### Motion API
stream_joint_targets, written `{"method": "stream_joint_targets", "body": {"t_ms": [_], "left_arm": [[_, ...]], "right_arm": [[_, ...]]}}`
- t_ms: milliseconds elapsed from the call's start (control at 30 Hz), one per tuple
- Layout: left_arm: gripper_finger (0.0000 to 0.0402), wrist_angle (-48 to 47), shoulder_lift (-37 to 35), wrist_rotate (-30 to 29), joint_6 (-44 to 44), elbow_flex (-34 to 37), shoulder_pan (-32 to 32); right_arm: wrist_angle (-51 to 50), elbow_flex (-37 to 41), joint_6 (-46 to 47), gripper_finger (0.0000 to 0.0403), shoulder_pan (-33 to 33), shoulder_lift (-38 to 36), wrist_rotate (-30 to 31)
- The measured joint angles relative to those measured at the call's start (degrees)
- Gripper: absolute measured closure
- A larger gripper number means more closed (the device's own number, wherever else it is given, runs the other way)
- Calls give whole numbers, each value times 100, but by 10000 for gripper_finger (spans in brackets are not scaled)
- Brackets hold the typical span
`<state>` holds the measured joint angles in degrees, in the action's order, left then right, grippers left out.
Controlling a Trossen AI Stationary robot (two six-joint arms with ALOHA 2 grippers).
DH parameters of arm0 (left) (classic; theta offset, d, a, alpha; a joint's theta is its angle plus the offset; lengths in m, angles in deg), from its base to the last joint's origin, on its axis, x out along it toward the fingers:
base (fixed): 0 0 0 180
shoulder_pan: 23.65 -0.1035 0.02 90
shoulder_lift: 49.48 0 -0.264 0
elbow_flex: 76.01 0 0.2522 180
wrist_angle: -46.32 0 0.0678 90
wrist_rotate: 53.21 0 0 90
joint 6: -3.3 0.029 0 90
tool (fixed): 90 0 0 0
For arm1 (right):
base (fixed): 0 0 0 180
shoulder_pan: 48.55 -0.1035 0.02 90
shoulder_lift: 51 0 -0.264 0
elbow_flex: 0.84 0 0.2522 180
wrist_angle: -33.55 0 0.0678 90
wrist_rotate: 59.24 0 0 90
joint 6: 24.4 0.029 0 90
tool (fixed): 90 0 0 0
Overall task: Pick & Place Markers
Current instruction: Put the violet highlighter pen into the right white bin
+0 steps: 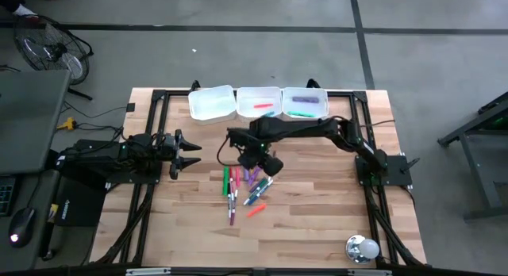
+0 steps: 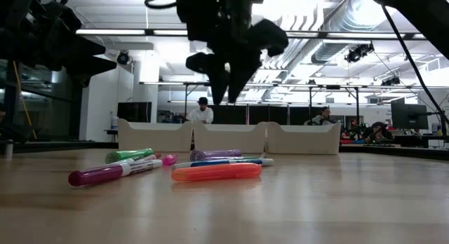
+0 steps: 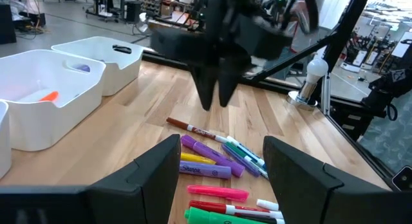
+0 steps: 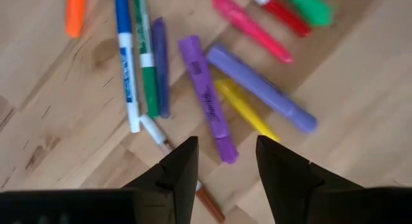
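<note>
Right wrist view | right gripper [image 4: 225, 161] open, empty, above markers [image 4: 206, 98] | centre jaws across one purple barrel, avoid neighbours

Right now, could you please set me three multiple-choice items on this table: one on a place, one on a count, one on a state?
1. Where is the right gripper?
A. Above the loose markers
B. Inside a tray
C. Beside the round silver object

2. How many white trays line the table's far edge?
A. One
B. Three
C. Five

3. How does the left gripper stand?
A. Shut on a marker
B. Open and empty
C. Resting in a tray

Key: 1 A, its wrist view looks down between its fingers on the purple highlighter; 2 B, the high view shows three side by side; 3 B, its fingers stand apart, holding nothing.
</note>
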<state>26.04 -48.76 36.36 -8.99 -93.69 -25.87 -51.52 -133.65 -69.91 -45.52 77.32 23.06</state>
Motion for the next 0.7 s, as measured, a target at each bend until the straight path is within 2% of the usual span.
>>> {"method": "stream_joint_targets", "body": {"t_ms": [467,700], "left_arm": [[182,0,2,0,0,0,-2],[182,-2,0,0,1,0,-2]], "right_arm": [[1275,1036,45,258,-197,9,252],[1593,1471,48,258,-197,5,438]]}}
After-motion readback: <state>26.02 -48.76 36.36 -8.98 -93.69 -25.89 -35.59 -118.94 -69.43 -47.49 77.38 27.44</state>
